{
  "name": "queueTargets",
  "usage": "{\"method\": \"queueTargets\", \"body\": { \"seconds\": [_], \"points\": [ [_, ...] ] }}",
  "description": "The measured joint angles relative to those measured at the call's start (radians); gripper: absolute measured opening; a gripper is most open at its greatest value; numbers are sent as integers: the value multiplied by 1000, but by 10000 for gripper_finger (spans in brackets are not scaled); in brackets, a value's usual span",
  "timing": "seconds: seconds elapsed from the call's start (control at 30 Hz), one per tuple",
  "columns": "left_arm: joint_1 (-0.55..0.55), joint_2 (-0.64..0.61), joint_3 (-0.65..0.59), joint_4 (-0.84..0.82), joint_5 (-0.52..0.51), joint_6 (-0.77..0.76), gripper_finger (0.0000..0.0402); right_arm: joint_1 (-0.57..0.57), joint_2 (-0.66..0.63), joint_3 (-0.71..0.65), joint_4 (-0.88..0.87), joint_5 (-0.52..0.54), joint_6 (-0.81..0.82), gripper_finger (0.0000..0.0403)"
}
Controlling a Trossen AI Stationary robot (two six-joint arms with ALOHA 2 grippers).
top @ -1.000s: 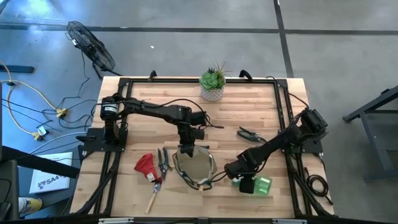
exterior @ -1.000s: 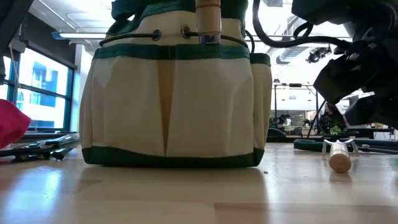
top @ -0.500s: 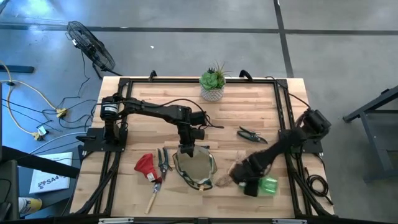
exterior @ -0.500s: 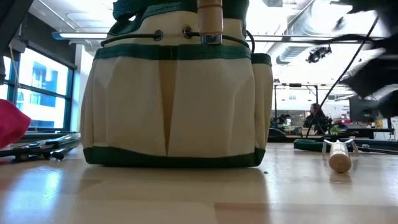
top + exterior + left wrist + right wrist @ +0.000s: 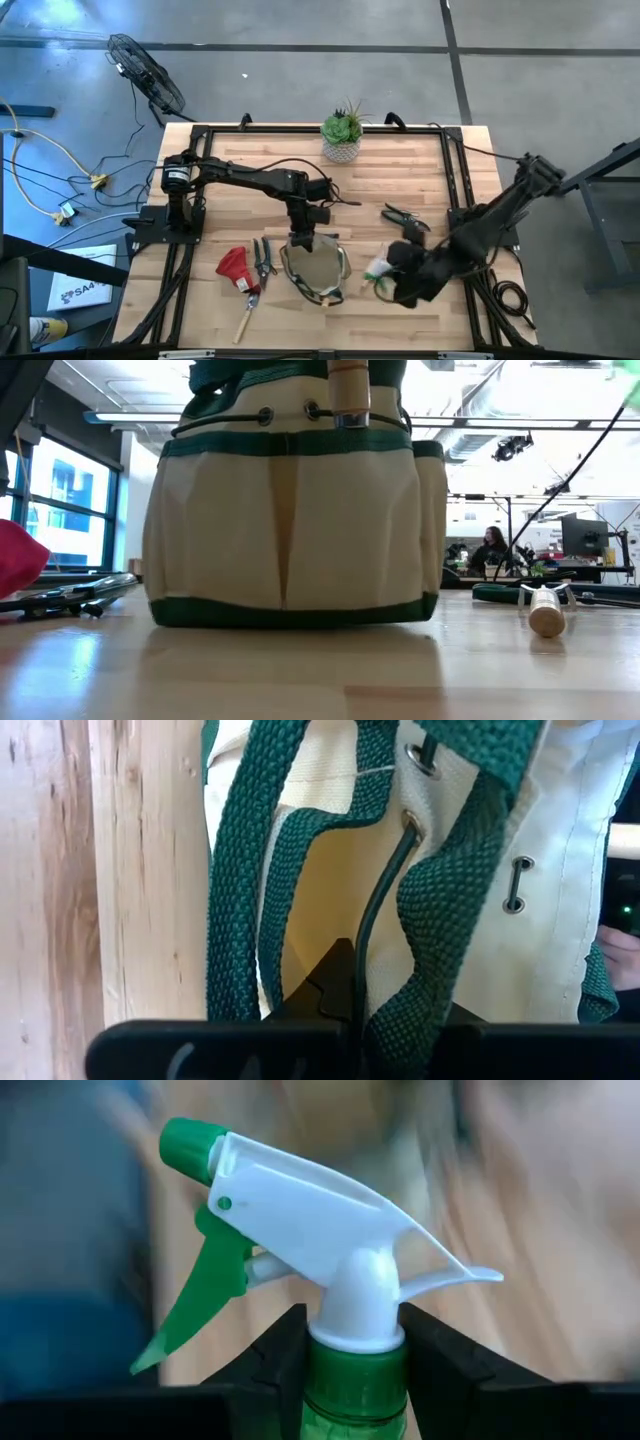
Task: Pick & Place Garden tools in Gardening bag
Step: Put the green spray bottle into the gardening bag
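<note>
The gardening bag [image 5: 315, 270] stands upright on its base on the table; in the low view [image 5: 290, 530] a wooden handle [image 5: 348, 390] sticks up at its rim. My left gripper [image 5: 300, 240] is shut at the bag's far rim. My right gripper [image 5: 392, 278] is shut on the green spray bottle [image 5: 378, 268] above the table, right of the bag, with the white nozzle toward the bag. The red glove [image 5: 234, 266], black shears [image 5: 263, 262] and a wooden-handled tool [image 5: 245, 318] lie left of the bag. The dark pruners [image 5: 403, 217] lie at its far right. My left gripper [image 5: 345, 990] holds the bag's far rim by the dark green webbing [image 5: 410, 970], beside a loop handle's eyelet. It comes from above, pointing down. The webbing hides the fingertips. The bag stands on the table. My right gripper [image 5: 355, 1350] pinches the spray bottle's neck [image 5: 355, 1375] between its two fingers [image 5: 285, 1355], just below the white trigger head [image 5: 330, 1210]. The bottle is lifted clear of the table.
A green succulent in a white pot [image 5: 342, 135] stands at the table's far edge. Another wooden-handled tool [image 5: 545, 610] lies on the table right of the bag. The black frame rails [image 5: 455, 180] run along the table's sides. A person [image 5: 492, 545] sits in the room beyond.
My right gripper has taken the spray bottle from where it lay near the table's near right and lifted it clear. The bottle has turned, and its nozzle now points toward the bag. The bag has shifted slightly toward the table's right.
</note>
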Motion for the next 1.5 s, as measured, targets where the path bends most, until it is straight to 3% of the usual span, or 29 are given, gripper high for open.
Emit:
{"method": "queueTargets", "body": {
  "seconds": [0.13,0.3,0.57,0.8,1.13,1.5],
  "points": [
    [0,0,0,1,1,-6,0,-63,-45,4,345,75,-377,118],
    [0,0,0,0,-2,-6,0,-151,-20,0,654,-40,-678,118],
    [0,0,0,-1,-4,-6,0,-250,90,-132,1122,-263,-824,118],
    [0,0,0,-1,-7,-2,0,-330,161,-303,1493,-424,-781,118],
    [0,0,0,1,-10,2,0,-353,256,-316,1606,-507,-722,118],
    [0,0,0,7,-9,-1,0,-350,312,-316,1575,-555,-701,118]
  ]
}}
